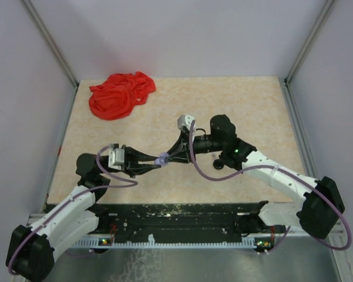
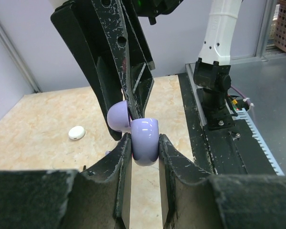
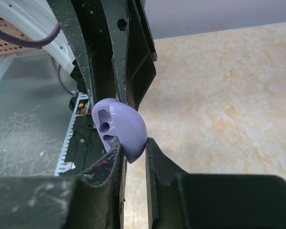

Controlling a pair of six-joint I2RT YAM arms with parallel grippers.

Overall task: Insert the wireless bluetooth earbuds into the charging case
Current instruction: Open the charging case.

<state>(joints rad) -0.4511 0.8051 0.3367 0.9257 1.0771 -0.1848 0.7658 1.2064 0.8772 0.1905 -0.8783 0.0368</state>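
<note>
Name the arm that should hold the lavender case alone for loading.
Right, probably. The right gripper clamps the half of the lavender case whose sockets show, so it can present them; the left gripper pinches only the other half and could let go.

Both arms reach inward, left hand [image 1: 157,160] and right hand [image 1: 166,157] clamped, fingertips nearly meeting.

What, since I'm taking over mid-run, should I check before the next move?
1. Does the left gripper clamp one half of the lavender case: ok.
2. Does the right gripper clamp the other half: ok.
3. Case open, wells showing: ok, in the right wrist view.
4. Earbud held ready: not ok; both grippers are busy with the case.
5. Is the white piece on the table an earbud: cannot tell.
</note>
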